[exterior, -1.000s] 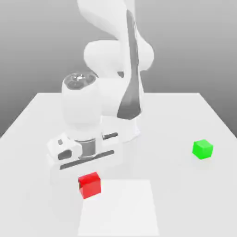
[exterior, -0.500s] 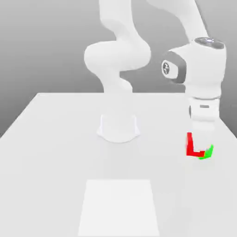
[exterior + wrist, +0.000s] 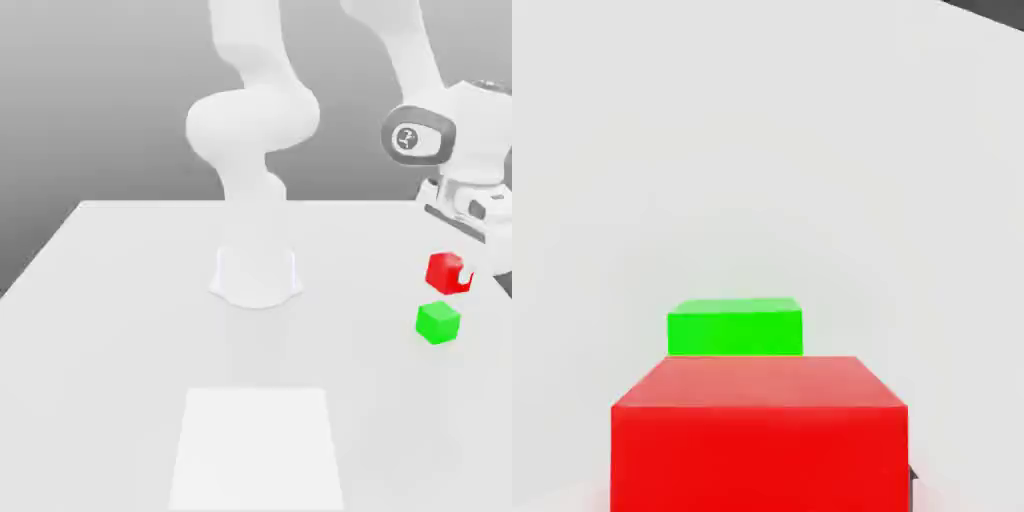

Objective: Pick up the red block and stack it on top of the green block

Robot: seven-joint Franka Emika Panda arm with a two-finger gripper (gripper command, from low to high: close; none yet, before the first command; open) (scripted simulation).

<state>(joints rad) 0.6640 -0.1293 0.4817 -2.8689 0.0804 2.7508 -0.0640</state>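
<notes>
In the exterior view, at its right, the red block (image 3: 443,270) hangs in the air a little above the green block (image 3: 438,322), which rests on the white table (image 3: 120,300). My gripper (image 3: 453,272) reaches down from the white hand and is shut on the red block, with one white finger covering part of its right side. In the hand view the red block (image 3: 759,430) sits close to the camera, and the green block (image 3: 735,328) lies on the table just past it, apart from it.
The arm's round white base (image 3: 256,277) stands at the middle of the table. A lighter square patch (image 3: 258,445) marks the table's front. The table's right edge runs close to the green block.
The red block went from the table at the exterior view's left front, under the hand, to the green block's side. It is now lifted higher, above the green block.
</notes>
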